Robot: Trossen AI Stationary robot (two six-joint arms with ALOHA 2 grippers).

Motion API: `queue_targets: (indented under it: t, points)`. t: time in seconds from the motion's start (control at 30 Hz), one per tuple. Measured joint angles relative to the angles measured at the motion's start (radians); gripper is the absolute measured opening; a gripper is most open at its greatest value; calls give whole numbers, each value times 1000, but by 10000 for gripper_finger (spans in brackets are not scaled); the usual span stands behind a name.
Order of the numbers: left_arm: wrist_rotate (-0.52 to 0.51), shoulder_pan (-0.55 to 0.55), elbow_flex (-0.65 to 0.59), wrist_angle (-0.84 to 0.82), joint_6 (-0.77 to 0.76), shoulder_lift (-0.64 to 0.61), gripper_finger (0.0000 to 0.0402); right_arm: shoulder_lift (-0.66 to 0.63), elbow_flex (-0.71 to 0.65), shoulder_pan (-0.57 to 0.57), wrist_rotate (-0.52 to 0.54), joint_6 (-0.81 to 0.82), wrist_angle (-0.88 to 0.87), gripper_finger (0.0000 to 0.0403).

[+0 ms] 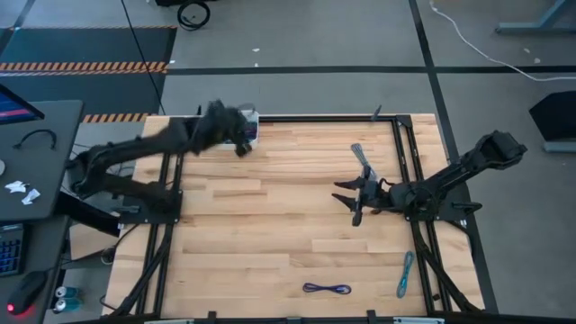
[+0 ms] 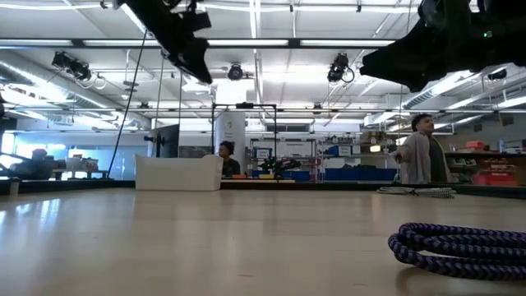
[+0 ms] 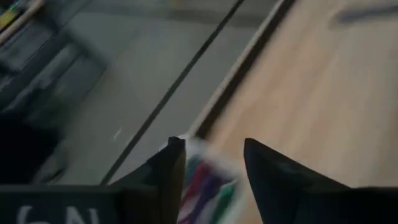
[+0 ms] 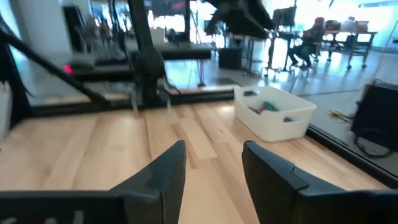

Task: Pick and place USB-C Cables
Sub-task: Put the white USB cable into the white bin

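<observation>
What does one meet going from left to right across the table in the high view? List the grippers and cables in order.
left gripper → purple cable → right gripper → grey cable → light blue cable

A grey USB-C cable (image 1: 361, 159) lies stretched out on the desk's far right part, running slantwise. A purple cable (image 1: 327, 288), coiled into a flat elongated bundle, rests near the front edge at the middle, and a light blue cable (image 1: 405, 274) lies slantwise to its right. More cables, maroon and green among them (image 4: 268, 107), sit inside the white bin at the far left corner.
</observation>
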Motion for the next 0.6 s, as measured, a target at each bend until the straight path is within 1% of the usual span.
queue_targets:
  t: [0.03, 0.1, 0.17, 0.23, 0.3, 0.33, 0.4, 0.47, 0.53, 0.6]
  points:
    - [1, -46, -57, 82, -17, -26, 162, -6, 21, 15, 21, 4, -60, 160]
    - [2, -129, -175, 255, -55, -58, 151, -14, 85, 40, 41, 45, -234, 156]
    - [0, -211, -282, 439, -92, -66, 143, -21, 165, 58, 40, 126, -468, 153]
    - [0, -286, -372, 608, -113, -62, 136, -21, 261, 68, 16, 248, -741, 149]
    - [0, -355, -437, 783, -122, -39, 130, -17, 360, 70, -33, 388, -1025, 146]
    - [0, -387, -465, 843, -123, -29, 128, -13, 408, 68, -65, 458, -1156, 145]
    - [-6, -442, -499, 950, -127, -5, 123, -13, 485, 57, -121, 586, -1387, 144]
    - [-36, -488, -510, 1024, -131, 17, 119, -15, 538, 38, -155, 679, -1554, 143]
    - [-71, -526, -510, 1047, -132, 40, 117, -21, 561, 3, -168, 725, -1698, 142]
    - [-100, -549, -506, 1047, -132, 63, 117, -20, 563, -53, -182, 761, -1796, 142]
